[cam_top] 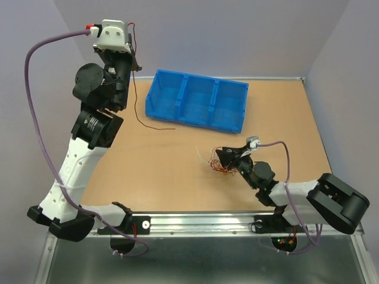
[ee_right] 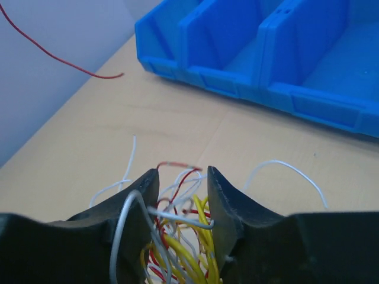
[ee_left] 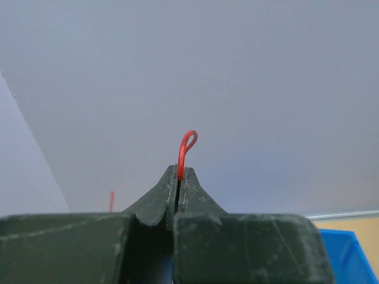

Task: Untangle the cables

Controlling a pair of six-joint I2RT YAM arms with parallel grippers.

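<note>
Where the left arm stands raised at 10 o'clock in the overhead view, the left gripper (ee_left: 179,173) has its dark, scuffed jaws pressed together on 1 red cable (ee_left: 187,142). A small closed loop of it pokes up past the tips against the pale grey wall. Seen from above, that thin strand hangs from the grip in a long shallow curve. Its free end lies on the tan table (cam_top: 172,171) at 7 o'clock of the blue bin (cam_top: 195,122), near its front wall.

The bin sits at 12 o'clock, a long moulded plastic tray with slanted walls. It is split by 2 dividers into 3 compartments, each showing its smooth blue floor.

At 4 o'clock, apart from the bin, the other cables (ee_right: 180,239) hang in 1 small clump above the table. They are thin, glossy, curly strands in yellow, red and white, with white loops straying out at the edges. The right gripper (ee_right: 180,177) is raised, with this clump at its jaws. Its black wedge-shaped jaws stand partly spread, with strands filling the gap and 1 white strand bridging from finger to finger.
</note>
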